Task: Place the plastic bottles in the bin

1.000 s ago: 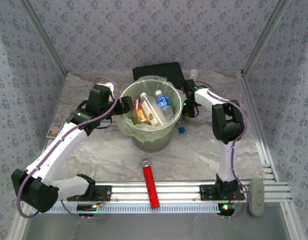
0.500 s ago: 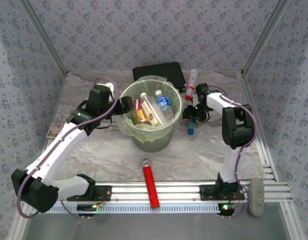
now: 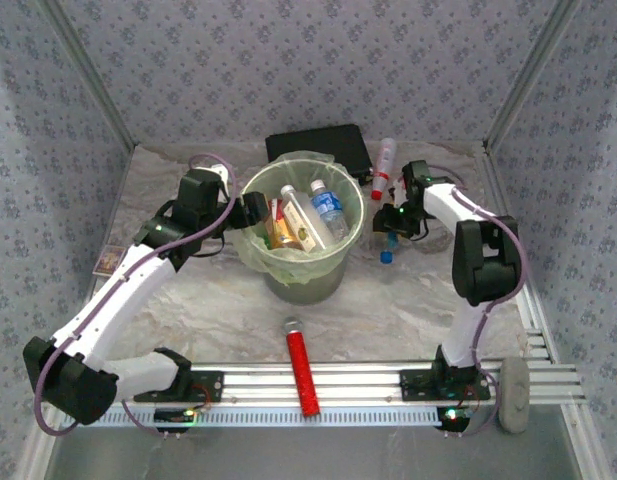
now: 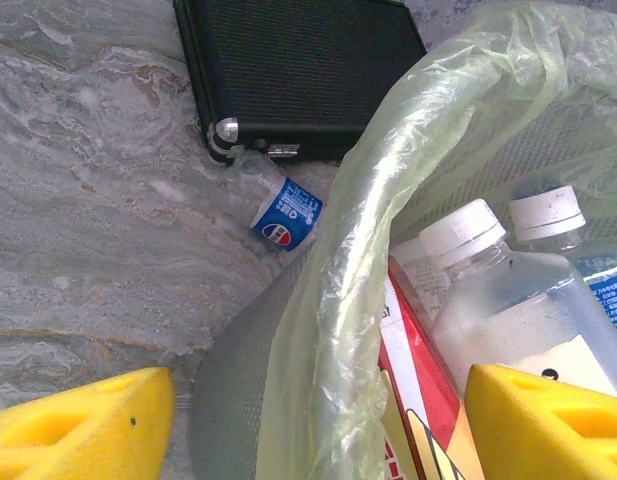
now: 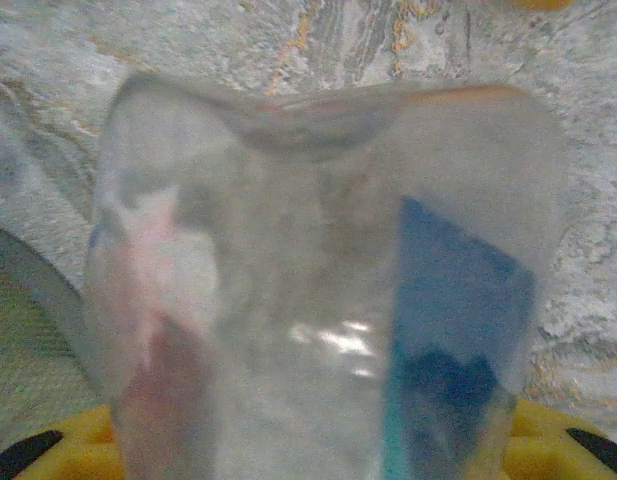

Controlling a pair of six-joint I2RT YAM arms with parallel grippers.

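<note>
I see the right end effector (image 3: 393, 228) pinching a clear bottle (image 5: 318, 270) just right of the bin (image 3: 288, 285); the bottle is thin, dented plastic with a blue label. The desk (image 3: 408, 310) has a marbled surface. The left end effector (image 4: 318, 400) is spread wide, its yellow pads (image 4: 78, 425) straddling the filmy pale-green liner (image 4: 338, 280) at the rim. Frosted white-capped bottles (image 4: 468, 235) lie inside the bin. A small cola bottle (image 4: 278, 205) lies against the textured black case (image 4: 298, 70).
</note>
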